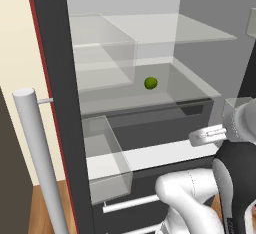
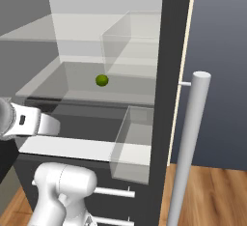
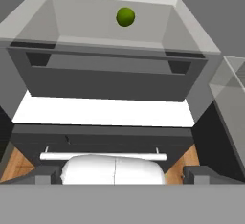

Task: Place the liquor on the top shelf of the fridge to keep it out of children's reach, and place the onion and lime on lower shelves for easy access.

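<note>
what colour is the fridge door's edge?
Red, along the black door edge; clearest in the left base view.

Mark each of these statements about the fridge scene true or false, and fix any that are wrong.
1. The lime sits on a lower shelf inside the fridge. True.
2. The gripper is clamped on the lime. False: it is open and well apart from the lime.
3. The fridge door is shut. False: it is open, showing the shelves.
4. A silver handle runs across a dark drawer below the shelves. True.
</note>
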Controlling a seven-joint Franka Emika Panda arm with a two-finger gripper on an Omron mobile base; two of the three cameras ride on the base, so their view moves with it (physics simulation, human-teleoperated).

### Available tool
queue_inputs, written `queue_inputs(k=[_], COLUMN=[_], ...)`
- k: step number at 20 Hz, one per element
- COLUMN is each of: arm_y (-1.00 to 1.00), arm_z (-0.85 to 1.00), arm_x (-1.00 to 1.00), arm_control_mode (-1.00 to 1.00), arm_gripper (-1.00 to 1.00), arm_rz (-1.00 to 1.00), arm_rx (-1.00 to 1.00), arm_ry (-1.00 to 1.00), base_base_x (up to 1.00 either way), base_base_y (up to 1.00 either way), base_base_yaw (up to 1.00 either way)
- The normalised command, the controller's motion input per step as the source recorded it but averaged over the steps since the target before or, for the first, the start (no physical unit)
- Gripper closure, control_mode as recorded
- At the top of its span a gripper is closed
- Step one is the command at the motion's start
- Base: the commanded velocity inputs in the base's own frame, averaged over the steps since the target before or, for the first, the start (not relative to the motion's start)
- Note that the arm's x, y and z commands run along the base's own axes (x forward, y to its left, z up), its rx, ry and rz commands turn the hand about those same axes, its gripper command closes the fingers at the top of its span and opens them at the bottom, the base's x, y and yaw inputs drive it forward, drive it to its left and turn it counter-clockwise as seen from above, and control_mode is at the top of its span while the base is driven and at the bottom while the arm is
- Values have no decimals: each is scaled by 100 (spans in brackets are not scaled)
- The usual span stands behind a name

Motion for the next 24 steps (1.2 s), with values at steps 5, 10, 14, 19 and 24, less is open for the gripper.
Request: queue_inputs(k=[5,10,14,19,24], arm_y=[0,0,0,0,0], arm_z=[2,19,0,0,0], arm_x=[-54,-12,0,0,0], arm_control_mode=[-100,-100,100,100,100], arm_gripper=[-100,-100,-100,-100,-100], arm_rz=[0,0,0,0,0], arm_rx=[0,0,0,0,0], arm_ry=[2,0,0,0,0], base_base_x=[0,0,-2,-37,-84], base_base_y=[0,0,0,-7,-31], base_base_yaw=[0,0,0,0,-3])
